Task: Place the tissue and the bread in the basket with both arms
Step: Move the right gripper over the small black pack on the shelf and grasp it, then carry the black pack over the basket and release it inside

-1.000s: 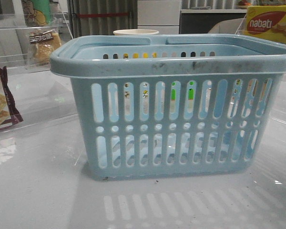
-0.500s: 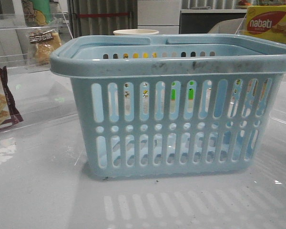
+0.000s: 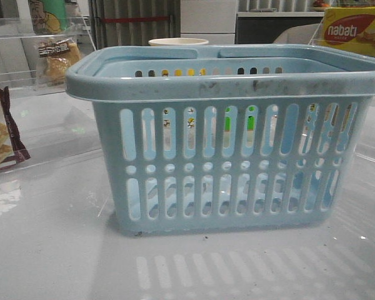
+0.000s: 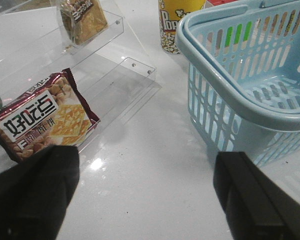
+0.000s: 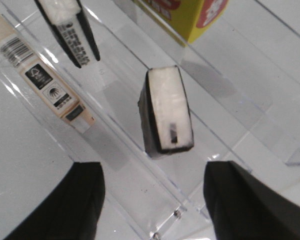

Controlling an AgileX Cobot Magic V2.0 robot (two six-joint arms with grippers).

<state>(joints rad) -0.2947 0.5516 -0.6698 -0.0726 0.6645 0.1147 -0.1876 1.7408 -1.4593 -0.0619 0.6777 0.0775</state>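
Front view shows our basket [image 3: 231, 140] empty, both grippers [image 4: 145, 195] [image 5: 152, 200] spread and holding nothing, so we judge next comes closing the right gripper on the black-edged white pack

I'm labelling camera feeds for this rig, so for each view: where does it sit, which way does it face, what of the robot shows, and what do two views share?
Front view: low at table height, facing forward at the basket; no arm shows.
Left wrist view: on the left arm, looking down past the open left gripper at the cracker pack, the bread and the basket.
Right wrist view: on the right arm, looking down past the open right gripper at a black-edged white pack on a clear shelf.
Shared: front and left wrist views both show basket, bread and cracker pack.
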